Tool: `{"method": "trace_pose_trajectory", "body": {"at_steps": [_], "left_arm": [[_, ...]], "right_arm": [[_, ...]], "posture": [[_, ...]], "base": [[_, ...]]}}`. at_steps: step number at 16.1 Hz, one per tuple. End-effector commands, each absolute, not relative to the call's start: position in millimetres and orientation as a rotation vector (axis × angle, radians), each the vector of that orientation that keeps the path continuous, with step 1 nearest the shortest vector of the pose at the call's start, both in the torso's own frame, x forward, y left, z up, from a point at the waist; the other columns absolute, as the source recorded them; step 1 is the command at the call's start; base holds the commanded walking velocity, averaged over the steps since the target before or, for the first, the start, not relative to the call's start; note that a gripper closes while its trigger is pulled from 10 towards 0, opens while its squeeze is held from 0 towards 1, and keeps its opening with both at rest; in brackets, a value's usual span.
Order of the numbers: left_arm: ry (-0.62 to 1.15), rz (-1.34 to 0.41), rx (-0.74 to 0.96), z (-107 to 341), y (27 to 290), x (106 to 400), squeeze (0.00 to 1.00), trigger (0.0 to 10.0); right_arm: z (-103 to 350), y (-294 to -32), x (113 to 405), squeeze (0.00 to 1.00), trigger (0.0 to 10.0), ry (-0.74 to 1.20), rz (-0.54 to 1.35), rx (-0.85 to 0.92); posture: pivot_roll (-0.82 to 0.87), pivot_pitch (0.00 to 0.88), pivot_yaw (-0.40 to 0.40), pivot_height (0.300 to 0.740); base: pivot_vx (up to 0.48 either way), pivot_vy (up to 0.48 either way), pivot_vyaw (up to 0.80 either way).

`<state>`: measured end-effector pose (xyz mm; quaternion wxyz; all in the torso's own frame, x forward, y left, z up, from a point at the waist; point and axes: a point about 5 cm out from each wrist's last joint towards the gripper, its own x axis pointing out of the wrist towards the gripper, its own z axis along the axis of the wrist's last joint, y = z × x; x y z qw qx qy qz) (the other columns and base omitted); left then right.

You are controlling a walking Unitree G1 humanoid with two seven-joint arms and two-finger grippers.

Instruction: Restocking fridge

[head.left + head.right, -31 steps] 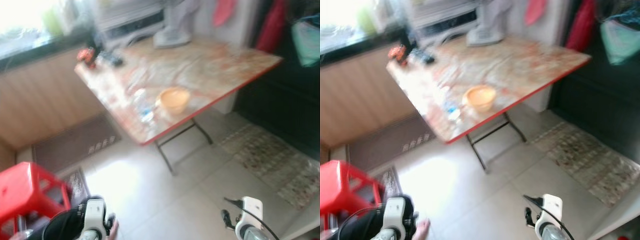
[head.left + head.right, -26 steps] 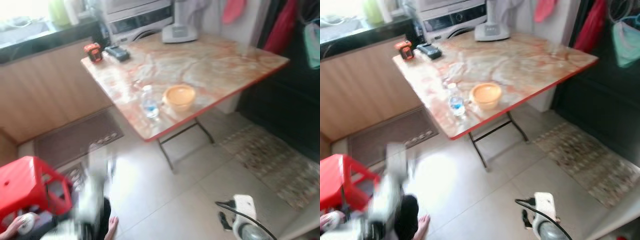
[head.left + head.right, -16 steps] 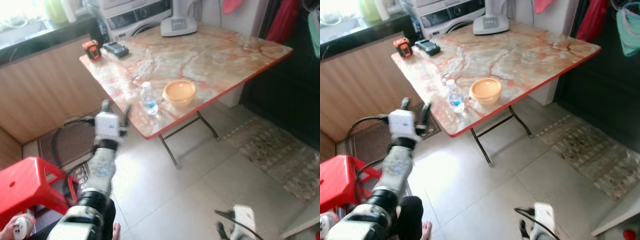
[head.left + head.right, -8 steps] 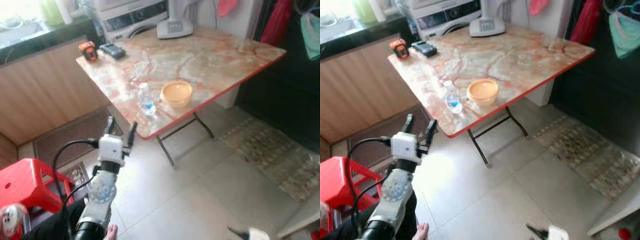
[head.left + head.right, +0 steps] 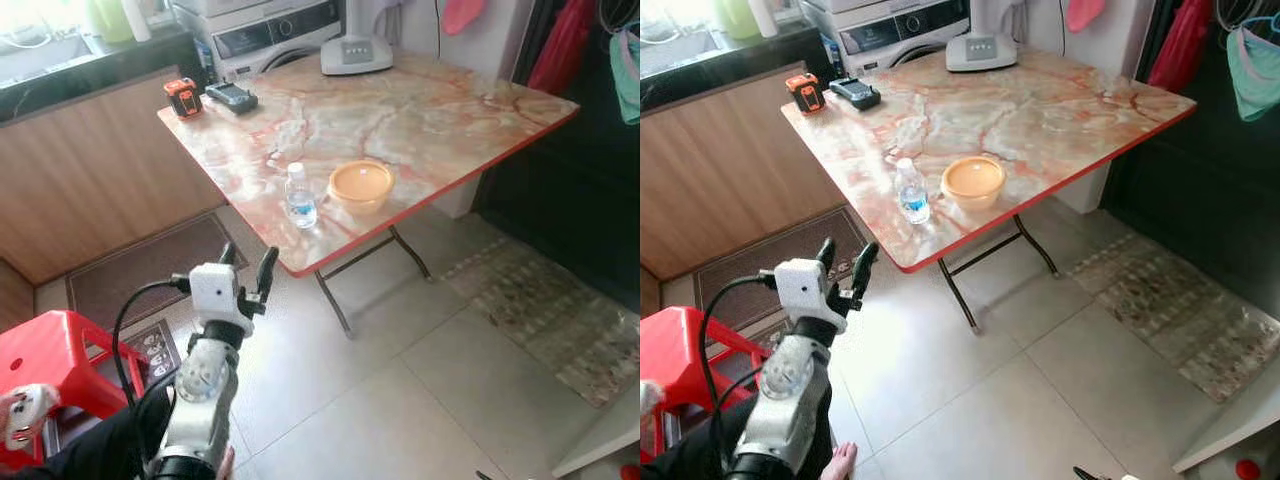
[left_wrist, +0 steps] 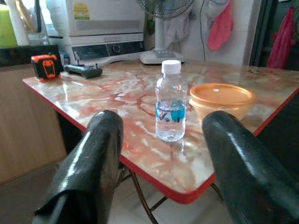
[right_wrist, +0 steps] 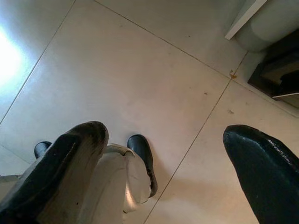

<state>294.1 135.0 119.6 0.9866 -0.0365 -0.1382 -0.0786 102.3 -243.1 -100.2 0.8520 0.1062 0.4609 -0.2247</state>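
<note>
The left gripper (image 5: 244, 266) is raised in front of the robot over the pale tiled floor (image 5: 400, 400), short of the table's near edge, its two black fingers (image 6: 93, 158) spread apart with nothing between them. The right gripper (image 7: 163, 163) hangs low and idle, aimed down at the floor tiles, its fingers also wide apart and empty.

To the robot's left, near its side, stands a red plastic stool (image 5: 50, 350), and a brown mat (image 5: 140, 265) lies on the floor against a wooden cabinet front (image 5: 90, 170).

Beyond the left gripper stands the folding table (image 5: 450, 110), its top marbled in orange and cream with a red edge. A small water bottle (image 5: 299, 196) stands upright near the table's front edge, long axis vertical, white cap on top and a blue label around its middle. In the left wrist view the bottle (image 6: 170, 100) appears framed between the two open fingers, well apart from them. Just beside the bottle, on its right, sits an orange bowl (image 5: 361, 186).

At the table's far left corner lie an orange tape measure (image 5: 181, 97) and a dark flat device (image 5: 232, 96). At the far edge stands the white base of a fan (image 5: 355, 52), with a washing machine (image 5: 270, 35) behind the table. A patterned rug (image 5: 545, 310) lies on the floor to the right.
</note>
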Motion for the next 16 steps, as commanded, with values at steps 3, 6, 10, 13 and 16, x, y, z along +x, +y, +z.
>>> {"method": "trace_pose_trajectory", "body": {"at_steps": [3, 6, 10, 13, 16], "left_arm": [[-0.262, -0.144, -0.039, 126, 150, 304, 1.00, 10.0], [-0.268, -0.080, -0.058, 136, 170, 308, 0.00, 10.0], [-0.262, -0.170, -0.102, 145, 151, 300, 0.00, 10.0], [-0.255, -0.230, -0.087, 145, 139, 299, 0.00, 10.0], [-0.258, -0.190, -0.113, 151, 142, 305, 0.00, 10.0]], "right_arm": [[-103, -230, 104, 0.00, 10.0, 0.980, -0.476, 0.252], [-106, -212, 107, 0.00, 10.0, 1.001, -0.401, 0.254], [-106, -208, 108, 0.00, 10.0, 1.007, -0.354, 0.225], [-106, -213, 106, 0.00, 10.0, 0.991, -0.390, 0.240], [-106, -216, 104, 0.00, 10.0, 0.998, -0.370, 0.203]], "posture": [[-0.01, 0.004, 0.075, 0.740], [0.03, 0.006, 0.048, 0.740], [0.10, 0.034, 0.031, 0.740], [0.05, 0.021, 0.091, 0.740], [0.00, 0.044, 0.104, 0.740]], "base": [[0.000, 0.000, 0.00], [0.000, 0.000, 0.00], [0.000, 0.000, 0.00], [0.000, 0.000, 0.00], [0.170, 0.000, 0.00]]}}
